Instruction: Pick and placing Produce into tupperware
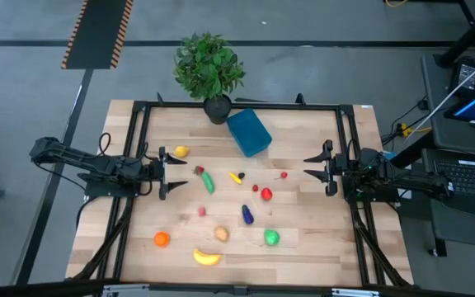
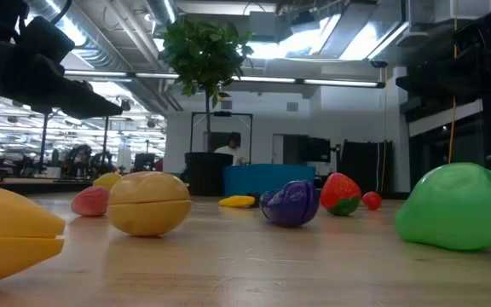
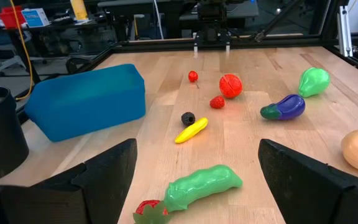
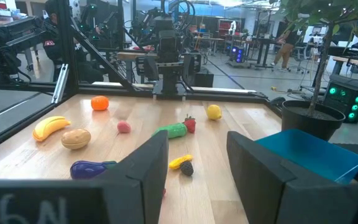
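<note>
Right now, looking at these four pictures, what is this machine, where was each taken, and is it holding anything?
Two robot arms face each other across a wooden table. One picture looks down from above, one looks level along the tabletop, and two come from cameras on the arms' wrists. The left pincer stands open; the right pincer is open too, its fingers closer together. Neither holds anything. Toy fruits and vegetables lie scattered: a banana, an orange, an eggplant. A blue container sits beside a potted plant.
</note>
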Controlling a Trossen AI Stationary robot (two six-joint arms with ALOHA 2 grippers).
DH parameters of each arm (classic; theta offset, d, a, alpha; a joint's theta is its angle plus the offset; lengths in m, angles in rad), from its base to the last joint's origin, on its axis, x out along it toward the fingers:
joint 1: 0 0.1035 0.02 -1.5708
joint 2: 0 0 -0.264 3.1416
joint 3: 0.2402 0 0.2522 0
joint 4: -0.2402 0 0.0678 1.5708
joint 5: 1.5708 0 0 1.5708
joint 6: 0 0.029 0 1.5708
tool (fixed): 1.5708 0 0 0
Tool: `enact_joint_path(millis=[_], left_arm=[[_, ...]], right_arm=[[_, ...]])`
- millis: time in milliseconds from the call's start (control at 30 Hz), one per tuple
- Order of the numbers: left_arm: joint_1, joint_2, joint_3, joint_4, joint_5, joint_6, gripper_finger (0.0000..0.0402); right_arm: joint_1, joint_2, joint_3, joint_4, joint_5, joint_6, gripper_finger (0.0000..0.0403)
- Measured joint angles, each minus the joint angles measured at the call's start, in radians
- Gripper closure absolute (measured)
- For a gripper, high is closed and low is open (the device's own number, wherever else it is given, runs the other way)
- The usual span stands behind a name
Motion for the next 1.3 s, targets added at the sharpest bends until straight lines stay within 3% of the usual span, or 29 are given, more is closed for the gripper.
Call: enact_joint_path(millis=[733, 900, 1100, 1300], left_arm=[[0.0, 0.0, 0.0, 0.0, 0.0, 0.0, 0.0072], [0.0, 0.0, 0.0, 0.0, 0.0, 0.0, 0.0072], [0.0, 0.0, 0.0, 0.0, 0.0, 0.0, 0.0072], [0.0, 0.0, 0.0, 0.0, 0.0, 0.122, 0.0072]], right_arm=[[0.0, 0.0, 0.0, 0.0, 0.0, 0.0, 0.0235], [0.0, 0.0, 0.0, 0.0, 0.003, -0.109, 0.0235], [0.0, 0.0, 0.0, 0.0, 0.002, -0.077, 0.0235], [0.0, 0.0, 0.0, 0.0, 0.002, -0.078, 0.0235]])
